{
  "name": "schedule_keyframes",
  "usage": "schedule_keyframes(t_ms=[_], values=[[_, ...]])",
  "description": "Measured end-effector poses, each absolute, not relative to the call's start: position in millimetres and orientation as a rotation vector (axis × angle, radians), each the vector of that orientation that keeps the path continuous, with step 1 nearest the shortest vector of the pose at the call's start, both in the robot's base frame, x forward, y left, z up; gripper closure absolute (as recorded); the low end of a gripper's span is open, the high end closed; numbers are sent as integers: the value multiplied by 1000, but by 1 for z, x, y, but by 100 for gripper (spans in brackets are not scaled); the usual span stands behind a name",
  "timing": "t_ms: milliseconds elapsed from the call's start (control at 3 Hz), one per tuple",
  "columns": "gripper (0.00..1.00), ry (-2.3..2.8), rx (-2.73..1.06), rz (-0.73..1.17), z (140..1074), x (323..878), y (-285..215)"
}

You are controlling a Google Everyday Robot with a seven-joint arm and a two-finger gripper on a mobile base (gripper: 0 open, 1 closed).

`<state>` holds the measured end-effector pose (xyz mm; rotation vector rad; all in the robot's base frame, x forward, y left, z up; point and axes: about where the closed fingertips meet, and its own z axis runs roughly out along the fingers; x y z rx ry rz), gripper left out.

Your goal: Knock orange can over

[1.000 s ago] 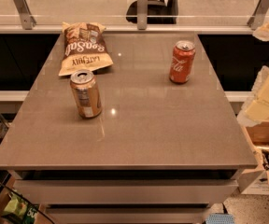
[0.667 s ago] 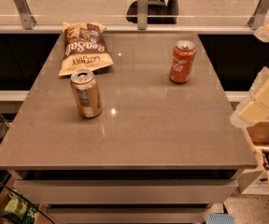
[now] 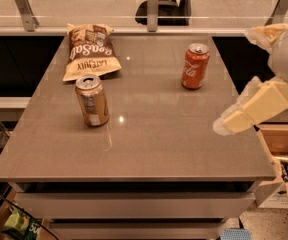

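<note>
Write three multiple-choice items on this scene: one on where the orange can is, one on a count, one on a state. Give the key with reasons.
1. Where does the orange can stand on the table?
A. On the left part, just in front of the chip bag
B. At the far right corner
C. On top of the chip bag

2. How many drink cans are on the table?
A. One
B. Two
C. Three

3. What state is the orange can in?
A. Upright
B. Lying on its side
C. Crushed flat

Key:
1 A: it stands on the left side, with the bag just behind it.
2 B: only the orange can and the red Coca-Cola can are there.
3 A: its silver top faces up, and the end effector is at the table's right edge, well apart from it.
</note>
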<state>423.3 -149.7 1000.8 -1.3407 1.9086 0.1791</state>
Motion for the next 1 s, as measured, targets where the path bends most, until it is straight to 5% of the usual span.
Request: schedule_keyframes(t_ms=[1000], values=[[0, 1756, -1306, 271, 997, 439, -122]])
